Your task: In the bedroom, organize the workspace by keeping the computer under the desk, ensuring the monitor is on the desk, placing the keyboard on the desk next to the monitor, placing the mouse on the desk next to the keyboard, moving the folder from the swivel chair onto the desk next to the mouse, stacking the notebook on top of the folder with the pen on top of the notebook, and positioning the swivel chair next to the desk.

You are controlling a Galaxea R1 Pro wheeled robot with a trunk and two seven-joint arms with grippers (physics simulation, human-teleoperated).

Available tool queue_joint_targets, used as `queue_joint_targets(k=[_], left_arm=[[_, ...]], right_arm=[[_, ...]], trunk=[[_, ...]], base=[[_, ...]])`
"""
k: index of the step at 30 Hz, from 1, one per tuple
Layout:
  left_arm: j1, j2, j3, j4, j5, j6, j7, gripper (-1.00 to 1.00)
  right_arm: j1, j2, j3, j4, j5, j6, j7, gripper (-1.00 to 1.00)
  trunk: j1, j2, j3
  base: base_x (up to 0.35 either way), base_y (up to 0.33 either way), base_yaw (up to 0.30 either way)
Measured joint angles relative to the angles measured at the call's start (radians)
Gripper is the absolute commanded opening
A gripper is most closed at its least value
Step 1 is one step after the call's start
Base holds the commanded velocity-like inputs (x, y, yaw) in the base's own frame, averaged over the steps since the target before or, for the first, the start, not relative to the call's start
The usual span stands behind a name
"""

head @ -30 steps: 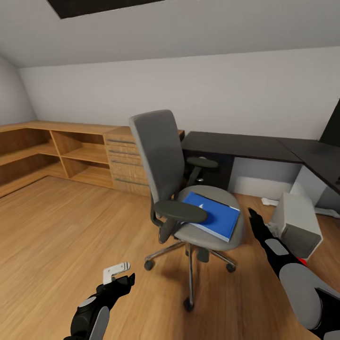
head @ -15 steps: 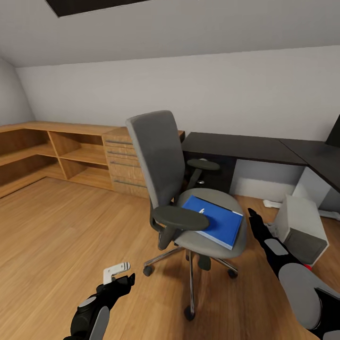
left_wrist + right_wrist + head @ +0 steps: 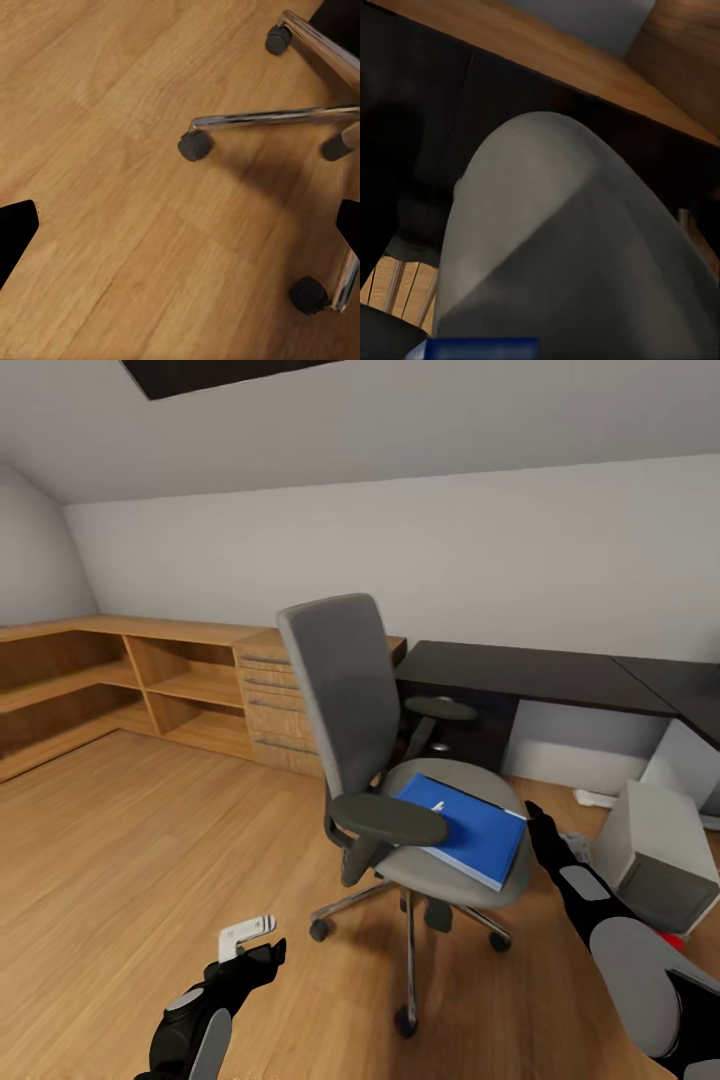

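Left to right in the head view: light wooden shelving along the far wall, then a wooden drawer unit. The left gripper hangs low over the wood floor, holding nothing; the left wrist view has its dark fingers at opposite edges, spread wide, over floor and the chrome star base with castors, detail the head view gives only small. Mid-frame the swivel chair stands out on the floor, apart from the desk behind it. The blue folder lies flat on the seat, partly behind the near armrest. The right gripper points at the seat edge just beside the folder; can't tell if open or closed. The right wrist view has grey chair padding up close and a sliver of blue folder. The computer sits on the floor at far right, beside the desk.
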State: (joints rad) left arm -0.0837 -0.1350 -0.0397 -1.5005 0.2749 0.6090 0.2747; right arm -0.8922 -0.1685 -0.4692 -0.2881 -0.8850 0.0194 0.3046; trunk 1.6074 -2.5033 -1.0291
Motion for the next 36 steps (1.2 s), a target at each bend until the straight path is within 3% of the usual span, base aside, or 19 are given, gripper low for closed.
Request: queue_joint_targets(k=[36], left_arm=[[0.0, -0.001, 0.0, 0.001, 0.0, 0.0, 0.0, 1.0]], right_arm=[[0.0, -0.001, -0.012, -0.001, 0.001, 0.0, -0.003, 1.0]], trunk=[[0.0, 0.0, 0.0]], base=[[0.0, 0.0, 0.204]])
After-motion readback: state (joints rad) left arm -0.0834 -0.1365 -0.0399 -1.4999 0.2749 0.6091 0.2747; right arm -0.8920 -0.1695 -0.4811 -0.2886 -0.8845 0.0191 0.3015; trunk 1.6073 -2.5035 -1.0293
